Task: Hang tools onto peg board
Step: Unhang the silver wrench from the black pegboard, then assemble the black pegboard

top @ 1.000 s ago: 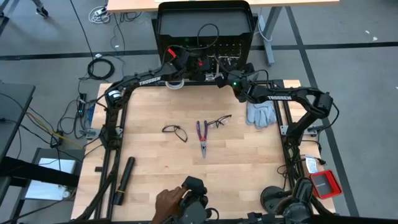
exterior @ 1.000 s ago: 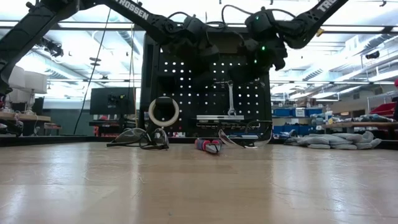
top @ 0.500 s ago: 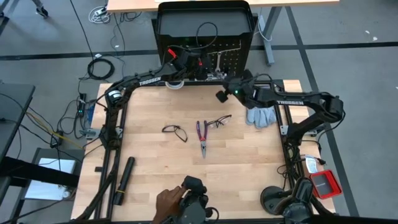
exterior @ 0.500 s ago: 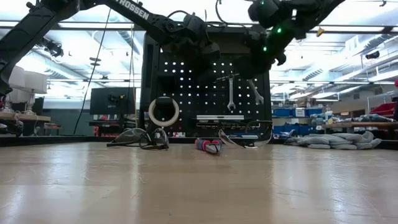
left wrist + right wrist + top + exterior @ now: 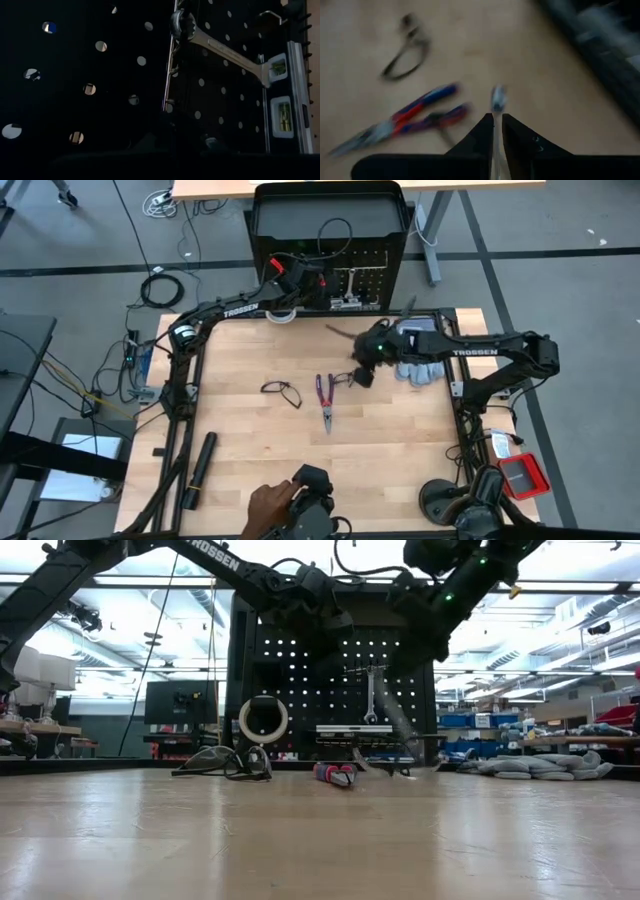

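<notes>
The right tool (image 5: 362, 366) hangs above the table (image 5: 250, 450) beside the pliers (image 5: 325, 399), its fingers pinched narrow on a thin silver wrench (image 5: 496, 107). The left tool (image 5: 300, 280) is shut up against the peg board (image 5: 330, 220), where another wrench (image 5: 225, 50) already hangs. The held wrench looks light, stiff and slippery, best gripped mid-shaft with its ring end free for a hook. Two glasses (image 5: 282, 391) lie on the table, frail and better taken by the frame.
</notes>
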You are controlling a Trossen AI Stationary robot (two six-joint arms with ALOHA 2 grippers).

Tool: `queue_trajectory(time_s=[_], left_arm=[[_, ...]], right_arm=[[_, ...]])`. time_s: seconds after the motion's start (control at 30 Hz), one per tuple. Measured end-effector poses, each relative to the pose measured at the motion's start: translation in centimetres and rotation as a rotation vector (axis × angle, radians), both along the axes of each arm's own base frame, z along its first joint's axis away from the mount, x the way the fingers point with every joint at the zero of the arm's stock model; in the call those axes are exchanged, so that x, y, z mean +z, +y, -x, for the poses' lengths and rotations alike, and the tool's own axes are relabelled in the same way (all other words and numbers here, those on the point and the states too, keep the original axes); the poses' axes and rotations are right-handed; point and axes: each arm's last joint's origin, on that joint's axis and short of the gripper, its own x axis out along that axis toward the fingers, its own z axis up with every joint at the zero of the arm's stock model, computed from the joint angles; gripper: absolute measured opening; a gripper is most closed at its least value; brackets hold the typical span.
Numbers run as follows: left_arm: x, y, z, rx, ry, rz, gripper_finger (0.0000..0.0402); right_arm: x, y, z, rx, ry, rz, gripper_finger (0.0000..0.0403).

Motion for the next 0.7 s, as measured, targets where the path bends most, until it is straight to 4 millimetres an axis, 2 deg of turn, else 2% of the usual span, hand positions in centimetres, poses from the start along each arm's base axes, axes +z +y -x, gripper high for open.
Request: queue_trajectory(time_s=[0.17,0.4,0.5,0.7], left_arm=[[0.0,0.0,0.0,-0.003,0.002,0.003,0.0007],[0.0,0.0,0.0,-0.006,0.001,0.006,0.0007],[-0.1,0.0,0.0,-0.007,0.003,0.009,0.0007],[-0.1,-0.1,0.0,-0.008,0.003,0.010,0.0007]], right_arm=[[-0.8,1.0,0.6,0.096,0.101,-0.081,0.0042],[-1.0,0.9,1.6,0.071,0.196,-0.089,0.0037],[0.2,0.7,2.6,-0.007,0.195,-0.052,0.0044],[4.9,0.8,5.1,-0.141,-0.021,0.147,0.0052]])
